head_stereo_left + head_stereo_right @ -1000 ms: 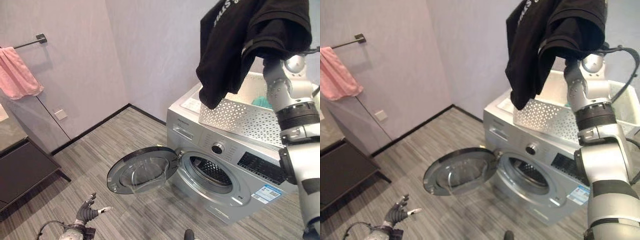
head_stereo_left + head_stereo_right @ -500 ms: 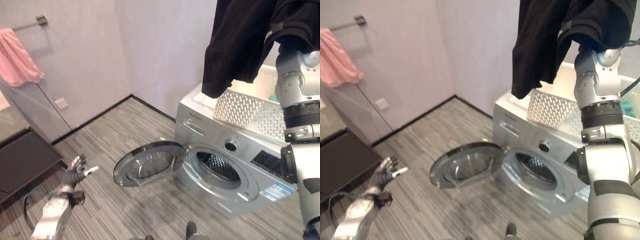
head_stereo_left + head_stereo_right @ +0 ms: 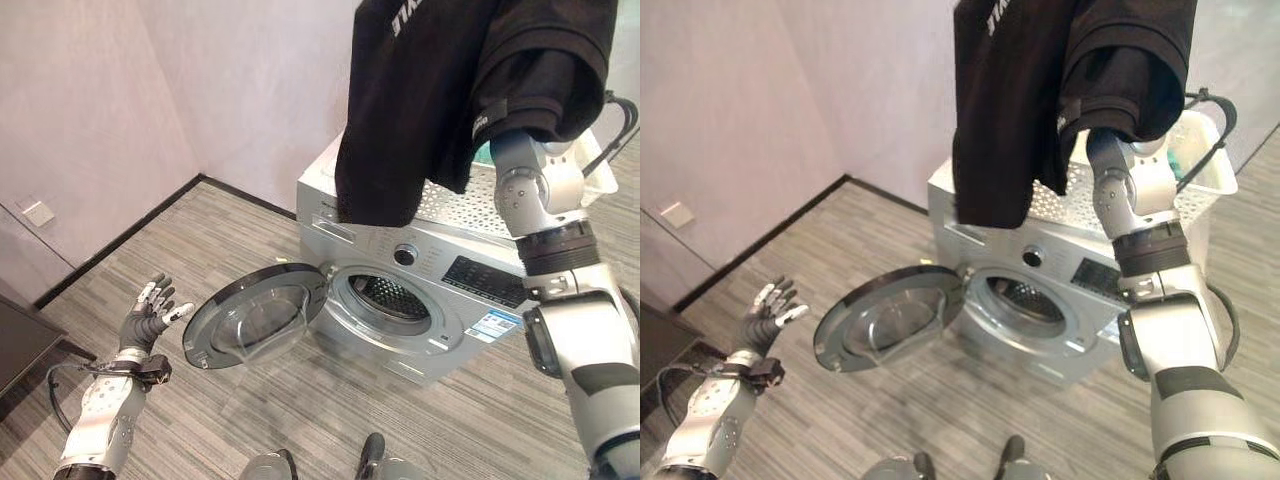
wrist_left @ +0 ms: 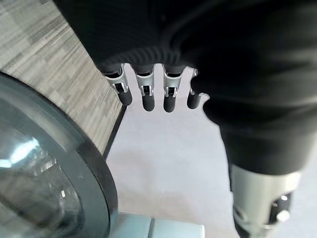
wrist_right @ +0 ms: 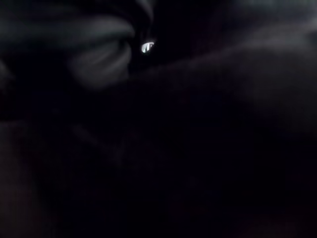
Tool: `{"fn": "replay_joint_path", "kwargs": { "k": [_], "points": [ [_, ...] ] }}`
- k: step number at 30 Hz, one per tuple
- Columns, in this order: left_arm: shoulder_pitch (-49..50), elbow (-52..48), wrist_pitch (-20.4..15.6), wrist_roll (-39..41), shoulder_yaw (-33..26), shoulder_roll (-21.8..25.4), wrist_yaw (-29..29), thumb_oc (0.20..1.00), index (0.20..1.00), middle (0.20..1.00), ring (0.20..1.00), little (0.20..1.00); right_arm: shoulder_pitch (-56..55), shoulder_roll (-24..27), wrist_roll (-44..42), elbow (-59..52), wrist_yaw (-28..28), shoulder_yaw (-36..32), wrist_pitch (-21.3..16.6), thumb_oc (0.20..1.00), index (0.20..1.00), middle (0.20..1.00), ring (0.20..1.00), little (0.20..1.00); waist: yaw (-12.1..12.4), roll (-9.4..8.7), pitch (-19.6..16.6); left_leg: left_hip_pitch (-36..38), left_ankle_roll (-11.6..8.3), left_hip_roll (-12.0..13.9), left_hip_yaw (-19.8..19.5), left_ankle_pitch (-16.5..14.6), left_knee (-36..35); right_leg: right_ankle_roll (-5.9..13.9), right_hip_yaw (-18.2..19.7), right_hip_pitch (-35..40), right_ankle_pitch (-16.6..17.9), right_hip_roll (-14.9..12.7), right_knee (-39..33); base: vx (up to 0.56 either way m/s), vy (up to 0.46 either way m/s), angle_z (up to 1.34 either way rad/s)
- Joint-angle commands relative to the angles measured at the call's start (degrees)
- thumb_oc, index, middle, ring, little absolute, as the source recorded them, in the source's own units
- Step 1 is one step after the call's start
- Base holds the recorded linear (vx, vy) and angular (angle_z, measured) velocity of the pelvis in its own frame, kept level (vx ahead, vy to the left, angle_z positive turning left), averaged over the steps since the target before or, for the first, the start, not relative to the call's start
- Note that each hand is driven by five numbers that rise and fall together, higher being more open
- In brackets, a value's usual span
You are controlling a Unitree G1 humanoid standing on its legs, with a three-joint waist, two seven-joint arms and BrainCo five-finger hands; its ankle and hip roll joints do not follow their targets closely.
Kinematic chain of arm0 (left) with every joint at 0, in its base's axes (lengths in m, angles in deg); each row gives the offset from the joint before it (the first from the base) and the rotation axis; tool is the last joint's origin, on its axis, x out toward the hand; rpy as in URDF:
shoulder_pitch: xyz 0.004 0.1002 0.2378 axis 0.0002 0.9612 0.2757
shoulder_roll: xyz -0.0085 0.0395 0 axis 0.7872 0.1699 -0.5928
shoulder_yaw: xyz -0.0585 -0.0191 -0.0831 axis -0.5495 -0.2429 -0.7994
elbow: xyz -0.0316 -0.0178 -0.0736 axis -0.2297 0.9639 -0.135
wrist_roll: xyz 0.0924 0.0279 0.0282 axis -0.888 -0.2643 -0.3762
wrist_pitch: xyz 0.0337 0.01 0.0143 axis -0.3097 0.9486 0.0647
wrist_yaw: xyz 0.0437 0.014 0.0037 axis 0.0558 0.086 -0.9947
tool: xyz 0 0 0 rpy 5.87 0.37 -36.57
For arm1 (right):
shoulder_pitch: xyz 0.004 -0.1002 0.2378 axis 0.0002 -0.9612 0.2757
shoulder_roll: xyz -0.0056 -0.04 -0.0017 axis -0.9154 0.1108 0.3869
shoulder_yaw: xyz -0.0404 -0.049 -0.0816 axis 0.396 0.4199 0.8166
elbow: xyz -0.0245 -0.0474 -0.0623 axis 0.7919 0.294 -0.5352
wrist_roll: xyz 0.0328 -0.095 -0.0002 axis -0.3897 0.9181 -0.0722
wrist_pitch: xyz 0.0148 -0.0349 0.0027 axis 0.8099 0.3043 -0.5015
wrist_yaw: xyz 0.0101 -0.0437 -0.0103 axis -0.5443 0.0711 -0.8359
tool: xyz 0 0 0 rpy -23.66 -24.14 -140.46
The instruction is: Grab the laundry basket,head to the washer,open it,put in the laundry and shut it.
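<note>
Loading step. A black garment [image 3: 420,110] is held high at upper centre, draped over the right hand, whose grip cannot be told. The washer [image 3: 400,290] door [image 3: 255,315] stands open; the basket [image 3: 560,180] rests on top. The left hand [image 3: 148,318] is spread, empty, at lower left. Next, the garment must be lowered into the drum [image 3: 385,297].

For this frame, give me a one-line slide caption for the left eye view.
Right arm lifts a black garment above the open washer bearing a white basket; left hand open near the door.
</note>
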Motion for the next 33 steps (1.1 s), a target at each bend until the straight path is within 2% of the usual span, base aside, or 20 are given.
{"fn": "replay_joint_path", "kwargs": {
  "k": [1,5,9,10,17,28,30,33],
  "points": [
    [-0.23,-4.61,-2.79,0.2,1.29,3.13,0.08,1.0,1.0,1.0,1.0,1.0,7.66,-3.07,-1.91,-0.5,-0.93,-0.04,-3.69,0.2,0.2,0.2,0.2,0.2,1.34,-1.84,-8.19,-2.59,0.66,-3.06,-8.05,-1.75,1.17,6.31,-0.15,3.62,-7.8,-2.88,4.69,0.03,-0.097,-0.02],
    [-1.84,-7.13,-2.55,0.0,3.45,2.7,0.56,1.0,1.0,1.0,1.0,1.0,8.92,-7.9,-1.5,-0.83,-1.17,1.45,-3.46,0.2,0.2,0.2,0.2,0.2,1.39,-2.14,-9.23,-1.53,0.32,-2.64,-8.76,-2.11,0.76,5.78,-1.18,5.13,-8.72,-2.6,4.31,0.04,-0.066,0.14],
    [-2.95,-8.65,-2.74,0.18,4.29,2.0,0.35,1.0,1.0,1.0,1.0,1.0,9.43,-9.6,-0.9,-0.45,-0.85,1.84,-3.1,0.2,0.2,0.2,0.2,0.2,1.35,-2.2,-9.87,-1.34,0.19,-2.72,-9.09,-1.71,0.38,5.45,-1.5,5.82,-8.67,-2.55,3.72,0.02,-0.023,0.18],
    [-4.9,-10.87,-2.98,0.58,6.03,0.78,0.08,1.0,1.0,1.0,1.0,1.0,9.71,-11.1,-0.55,0.67,-0.72,2.01,-2.65,0.2,0.2,0.2,0.2,0.2,1.35,-2.07,-10.43,-0.6,-0.06,-2.84,-9.58,-1.75,-0.38,5.46,-1.76,6.85,-8.81,-2.55,2.98,0.03,-0.008,0.18],
    [-10.95,-14.05,-4.22,2.66,8.72,-1.29,-1.43,1.0,1.0,1.0,1.0,1.0,10.88,-12.67,0.13,3.68,0.11,2.88,-2.18,0.2,0.2,0.2,0.2,0.2,1.51,-2.21,-11.21,-0.25,-0.29,-3.12,-10.18,-0.58,-2.24,5.38,-2.39,7.47,-7.89,-2.53,1.47,0.01,-0.001,0.02],
    [-19.94,-17.18,-6.71,2.99,11.24,-3.12,-5.07,1.0,1.0,1.0,1.0,1.0,12.29,-11.73,1.92,4.48,1.93,3.72,-2.25,0.2,0.2,0.2,0.2,0.2,1.61,-2.56,-10.96,-0.58,-0.29,-3.62,-11.09,-0.25,-3.1,5.69,-2.83,7.62,-7.04,-2.86,0.73,0.0,0.005,0.04],
    [-20.17,-17.37,-6.77,2.47,11.08,-2.41,-4.84,1.0,1.0,1.0,1.0,1.0,12.46,-10.88,1.92,4.59,2.09,3.6,-2.46,0.2,0.2,0.2,0.2,0.2,1.57,-2.48,-10.9,-0.61,-0.25,-3.7,-11.16,-0.24,-3.25,5.8,-2.82,7.54,-6.93,-2.93,0.72,0.0,0.0,0.0],
    [-18.87,-17.58,-6.4,-2.35,9.84,0.5,-4.78,1.0,1.0,1.0,1.0,1.0,13.59,-8.77,1.3,5.23,2.08,3.13,-3.03,0.2,0.2,0.2,0.2,0.2,1.65,-2.19,-10.88,-0.18,-0.27,-3.87,-11.1,-0.59,-3.51,6.1,-2.68,7.69,-6.94,-3.05,0.62,0.02,0.016,0.01]
  ]
}}
